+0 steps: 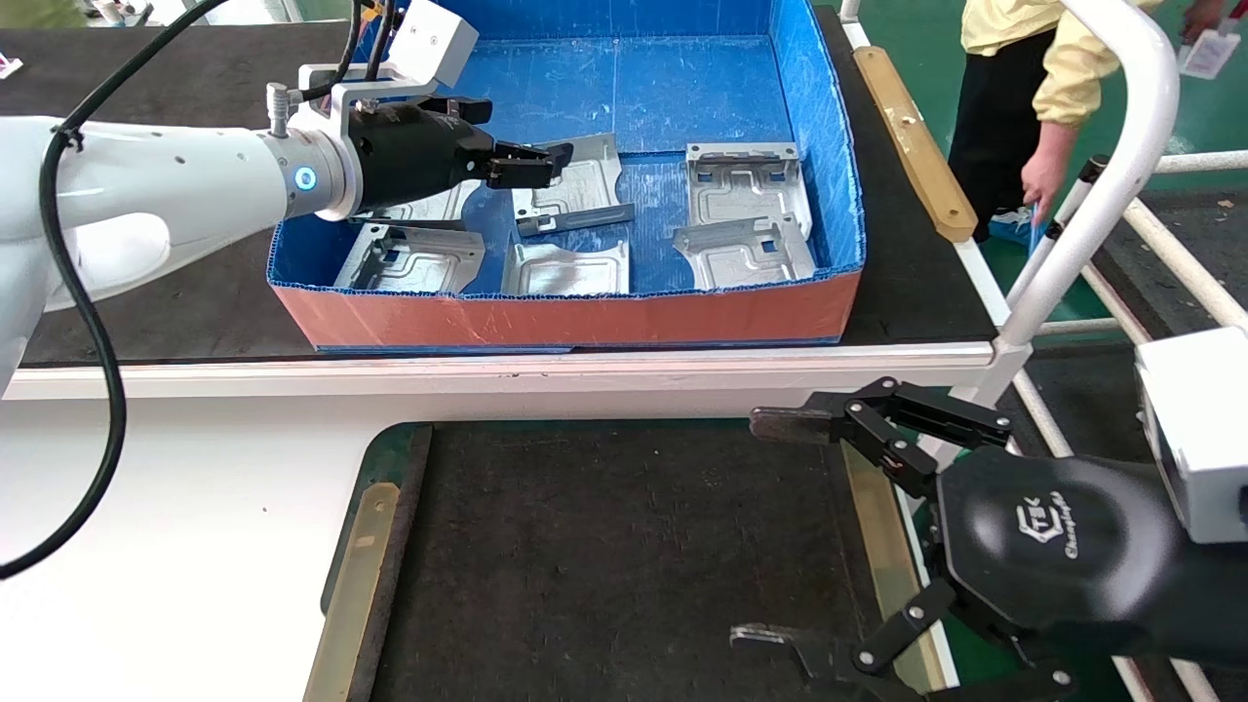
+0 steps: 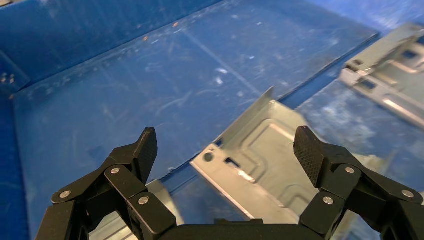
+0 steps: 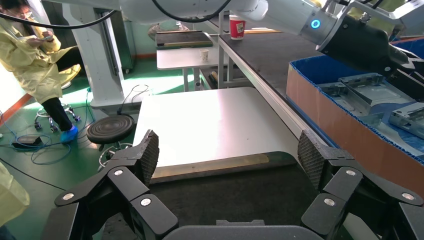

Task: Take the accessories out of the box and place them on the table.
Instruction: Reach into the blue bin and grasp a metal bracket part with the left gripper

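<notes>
The box [image 1: 565, 317], blue inside and orange-red outside, stands on the black bench with several silver-grey accessories lying flat in it. My left gripper [image 1: 531, 164] is open and empty, low over the middle rear plate [image 1: 575, 190]. In the left wrist view that plate [image 2: 265, 155] lies between and below the open gripper [image 2: 226, 142], apart from the pads; another plate [image 2: 395, 80] lies farther off. My right gripper [image 1: 770, 531] is open and empty above the right edge of the table [image 1: 624, 546]. In the right wrist view it [image 3: 227, 150] hovers over the bare mat [image 3: 235, 195].
More plates lie at the box's right [image 1: 746, 180], [image 1: 746, 252] and front [image 1: 565, 270], [image 1: 414, 258]. A white rail frame [image 1: 1102, 195] rises right of the table. A person in yellow [image 1: 1033, 78] stands beyond it. A white surface [image 1: 175, 546] lies left of the table.
</notes>
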Motion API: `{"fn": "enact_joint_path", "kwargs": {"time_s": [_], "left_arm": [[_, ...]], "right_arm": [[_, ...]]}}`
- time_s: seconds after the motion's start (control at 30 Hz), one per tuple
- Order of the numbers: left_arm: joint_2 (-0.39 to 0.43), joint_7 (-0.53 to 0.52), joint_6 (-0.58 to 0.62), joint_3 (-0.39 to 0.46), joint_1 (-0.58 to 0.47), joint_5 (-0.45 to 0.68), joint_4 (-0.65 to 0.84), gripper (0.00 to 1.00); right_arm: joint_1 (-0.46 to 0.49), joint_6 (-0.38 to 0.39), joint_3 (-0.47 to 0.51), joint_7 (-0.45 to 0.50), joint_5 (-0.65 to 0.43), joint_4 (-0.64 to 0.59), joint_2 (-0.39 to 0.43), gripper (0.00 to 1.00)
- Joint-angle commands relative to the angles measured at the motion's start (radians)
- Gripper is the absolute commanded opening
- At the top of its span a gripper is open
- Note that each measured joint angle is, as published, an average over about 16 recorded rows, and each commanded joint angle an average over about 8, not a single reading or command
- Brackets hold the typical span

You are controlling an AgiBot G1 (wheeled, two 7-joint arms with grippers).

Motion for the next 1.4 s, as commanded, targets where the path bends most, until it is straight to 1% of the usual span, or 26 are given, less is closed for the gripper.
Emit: {"fn": "enact_joint_path", "kwargs": {"time_s": [0.03, 0.3, 0.63, 0.83, 0.87, 1.1, 1.13, 1.4], "left_arm": [[0.014, -0.014, -0.013, 0.012, -0.017, 0.019, 0.027, 1.0], [0.018, -0.038, -0.021, 0.024, -0.022, 0.038, 0.062, 1.0], [0.007, -0.081, -0.011, 0.025, -0.02, 0.037, 0.071, 1.0], [0.006, -0.087, -0.008, 0.025, -0.02, 0.035, 0.075, 1.0], [0.006, -0.086, -0.008, 0.025, -0.02, 0.035, 0.074, 0.93], [0.006, -0.082, -0.009, 0.025, -0.019, 0.035, 0.072, 0.05], [0.006, -0.081, -0.009, 0.025, -0.019, 0.035, 0.071, 0.0], [0.007, -0.079, -0.009, 0.025, -0.019, 0.036, 0.07, 0.0]], "right_arm": [[0.0, 0.0, 0.0, 0.0, 0.0, 0.0, 0.0, 1.0], [0.0, 0.0, 0.0, 0.0, 0.0, 0.0, 0.0, 1.0], [0.0, 0.0, 0.0, 0.0, 0.001, 0.0, 0.0, 1.0], [0.0, 0.001, 0.0, 0.0, 0.001, 0.0, 0.0, 1.0], [0.0, 0.001, 0.0, 0.0, 0.001, 0.0, 0.0, 1.0], [0.0, 0.001, 0.0, 0.0, 0.001, 0.0, 0.0, 1.0], [0.0, 0.001, 0.0, 0.0, 0.001, 0.0, 0.0, 1.0], [0.0, 0.001, 0.0, 0.0, 0.001, 0.0, 0.0, 1.0]]}}
